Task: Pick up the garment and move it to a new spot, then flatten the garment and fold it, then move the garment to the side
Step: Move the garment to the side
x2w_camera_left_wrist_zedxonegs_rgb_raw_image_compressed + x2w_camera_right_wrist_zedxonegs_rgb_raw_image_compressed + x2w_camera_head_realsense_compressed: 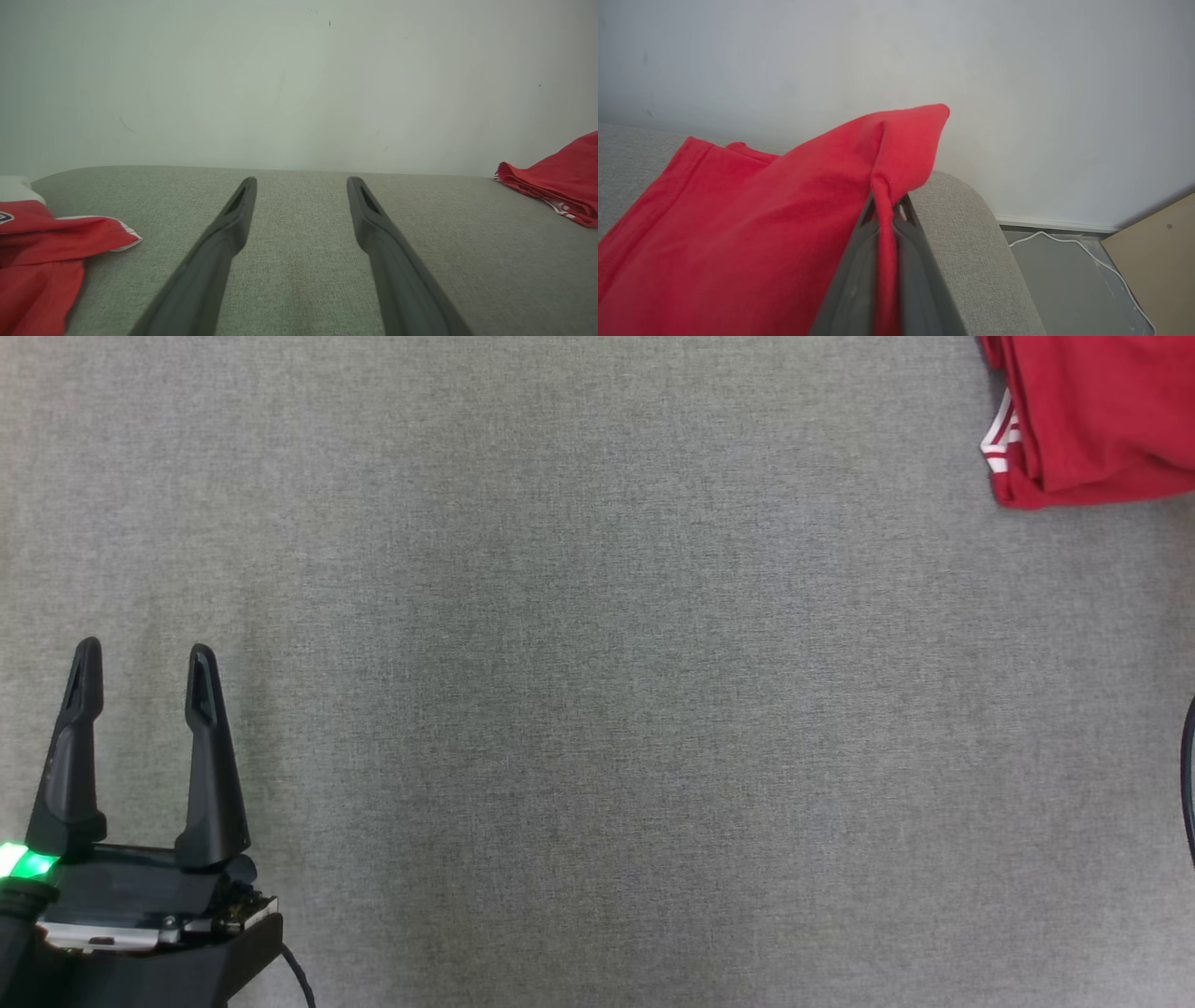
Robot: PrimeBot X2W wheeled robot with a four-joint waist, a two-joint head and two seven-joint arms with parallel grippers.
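— How do the fingers stand?

— The left gripper has its two fingers spread, with bare weave between them. The right gripper has its fingers closed on a fold of the garment, which is pinched between the tips and peaks just above them.

— And where is the rest of the garment?

— In the right wrist view it drapes away to the left of those fingers and down onto the grey fabric surface. From the left wrist it lies well off to the right of the open fingers, near the far edge, with white stripes at its hem.

— What about the surface itself?

— It is a woven grey cloth, padded by the look of it, with rounded edges. Beyond the left fingertips it ends against a pale wall flecked with small marks. A second red cloth, trimmed in white, lies on it to the left of the left fingers.

— And the room?

— To the right of the right fingers the surface curves down to a grey floor. There is a white skirting at the foot of the wall, a white cable trailing over the floor, and a tan board in the corner.
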